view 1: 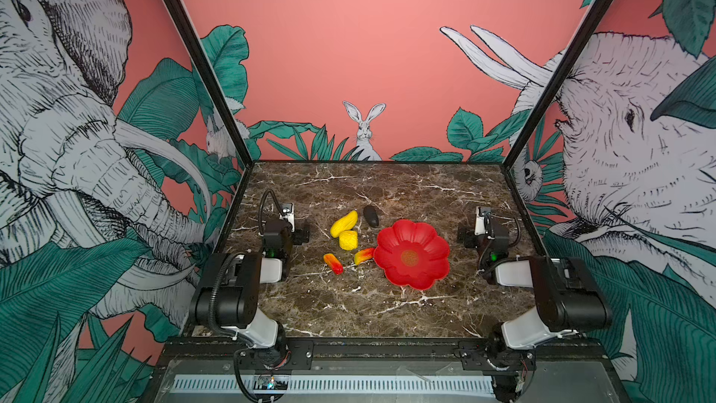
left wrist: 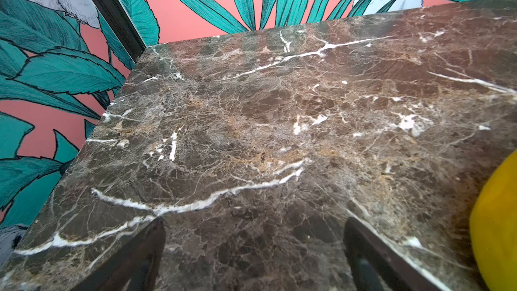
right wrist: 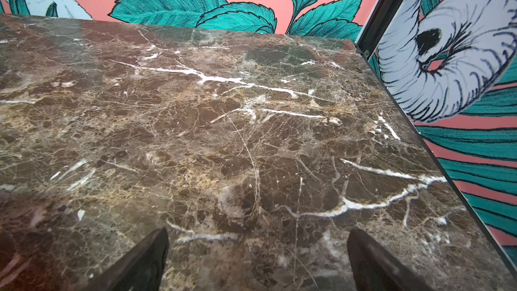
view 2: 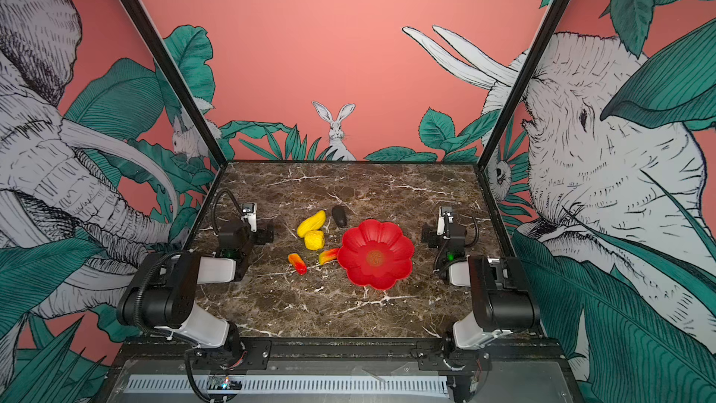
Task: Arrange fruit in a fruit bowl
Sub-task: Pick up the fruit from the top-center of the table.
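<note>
The red flower-shaped fruit bowl (view 1: pixel 411 253) (view 2: pixel 375 253) sits empty on the marble table, right of centre. All the fruit lies just left of it. A long smooth yellow piece (view 1: pixel 343 223) and a bumpy yellow piece (view 1: pixel 348 240) touch each other. A black oval (view 1: pixel 370 215) lies behind the bowl's far left petal. One red-orange stick (view 1: pixel 364 255) touches the bowl's rim; another (view 1: pixel 333 263) lies apart. My left gripper (view 1: pixel 299 232) (left wrist: pixel 254 247) stands open and empty left of the fruit, with yellow fruit (left wrist: pixel 495 233) beside it. To the bowl's right my right gripper (view 1: pixel 467 236) (right wrist: pixel 257 253) is open and empty.
The brown marble table (view 1: pixel 348 304) is closed in by patterned walls on three sides, with black frame posts (view 1: pixel 201 71) at the far corners. Both arm bases stand on a black rail (view 1: pixel 387 346) along the near edge.
</note>
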Robot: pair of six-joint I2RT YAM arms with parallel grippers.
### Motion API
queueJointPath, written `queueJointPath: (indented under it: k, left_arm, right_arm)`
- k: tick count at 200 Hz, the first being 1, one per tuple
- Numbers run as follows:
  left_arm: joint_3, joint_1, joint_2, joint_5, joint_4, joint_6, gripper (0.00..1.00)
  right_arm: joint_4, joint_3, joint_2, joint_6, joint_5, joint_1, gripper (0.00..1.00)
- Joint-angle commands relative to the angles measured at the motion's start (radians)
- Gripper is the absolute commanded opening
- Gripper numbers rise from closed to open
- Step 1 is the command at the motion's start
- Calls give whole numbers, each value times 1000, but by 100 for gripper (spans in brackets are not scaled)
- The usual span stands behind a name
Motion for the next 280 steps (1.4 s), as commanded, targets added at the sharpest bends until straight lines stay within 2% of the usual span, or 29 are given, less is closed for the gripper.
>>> queueJointPath:
  k: [1,248,260,280]
  left_arm:
    - [13,-1,0,-3,21,11,100]
    - [11,-2,-2,-3,26,11,100]
    - [9,-2,-15,18,44,28,100]
    - [54,-3,-153,14,-181,24,100]
  right_arm:
    - [43,16,9,-4,2,6,99]
    - [50,12,5,3,-13,-5,99]
    - [45,-8,-54,14,26,-2,99]
    - [-162,13,-277,6,31,3,99]
